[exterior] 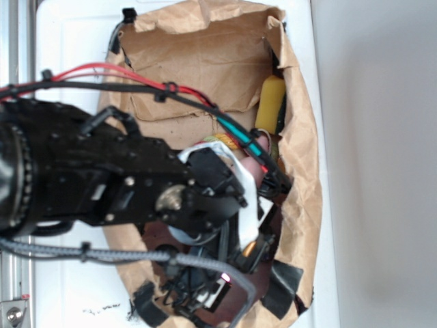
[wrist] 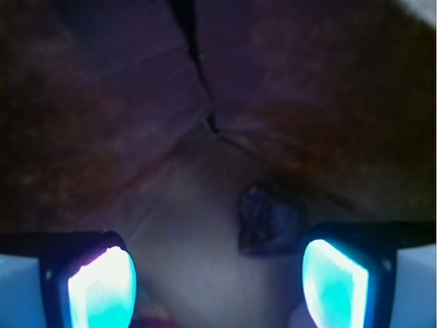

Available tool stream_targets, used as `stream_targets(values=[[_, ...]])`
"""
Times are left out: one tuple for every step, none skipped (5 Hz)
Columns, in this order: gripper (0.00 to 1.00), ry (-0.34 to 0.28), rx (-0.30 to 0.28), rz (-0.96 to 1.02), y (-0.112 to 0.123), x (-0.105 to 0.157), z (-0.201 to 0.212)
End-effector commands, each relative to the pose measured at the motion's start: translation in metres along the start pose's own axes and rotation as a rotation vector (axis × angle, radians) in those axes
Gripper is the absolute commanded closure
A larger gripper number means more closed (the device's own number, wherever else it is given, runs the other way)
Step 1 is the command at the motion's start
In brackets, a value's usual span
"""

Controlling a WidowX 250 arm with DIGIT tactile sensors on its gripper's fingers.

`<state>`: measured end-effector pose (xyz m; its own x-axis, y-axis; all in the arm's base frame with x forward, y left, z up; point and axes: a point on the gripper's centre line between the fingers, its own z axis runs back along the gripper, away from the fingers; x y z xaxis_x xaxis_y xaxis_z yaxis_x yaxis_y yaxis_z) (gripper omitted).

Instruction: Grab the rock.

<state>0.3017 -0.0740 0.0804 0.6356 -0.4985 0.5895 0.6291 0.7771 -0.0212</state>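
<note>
Two fingers (wrist: 102,287) of the gripper (wrist: 218,287) are held apart w/ the rock (wrist: 268,220) just ahead, nearer the right one, at the paper bag (exterior: 300,147) bottom by its corner; approach step, rightward shift & descent needed before closing.

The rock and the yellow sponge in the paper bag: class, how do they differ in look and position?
The rock is dark, lumpy and irregular; the yellow sponge is bright, smooth and elongated. The rock lies on the bag floor just ahead of the open pincer, towards its right finger; the sponge stands against the bag's right wall, apart from the arm. Both sit inside the bag.
</note>
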Motion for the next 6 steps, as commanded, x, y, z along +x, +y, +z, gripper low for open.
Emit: stream_targets(values=[[0.0, -0.08, 0.07, -0.003, 0.016, 0.021, -0.002], [0.0, -0.109, 0.098, -0.005, 0.019, 0.024, -0.01], [0.0, -0.09, 0.084, -0.015, 0.018, 0.022, -0.018], [0.0, -0.022, 0.053, -0.048, 0.009, 0.012, -0.034], [0.0, 0.037, 0.037, -0.076, 0.006, 0.002, -0.04], [0.0, 0.052, 0.011, -0.055, 0.003, -0.004, -0.034]])
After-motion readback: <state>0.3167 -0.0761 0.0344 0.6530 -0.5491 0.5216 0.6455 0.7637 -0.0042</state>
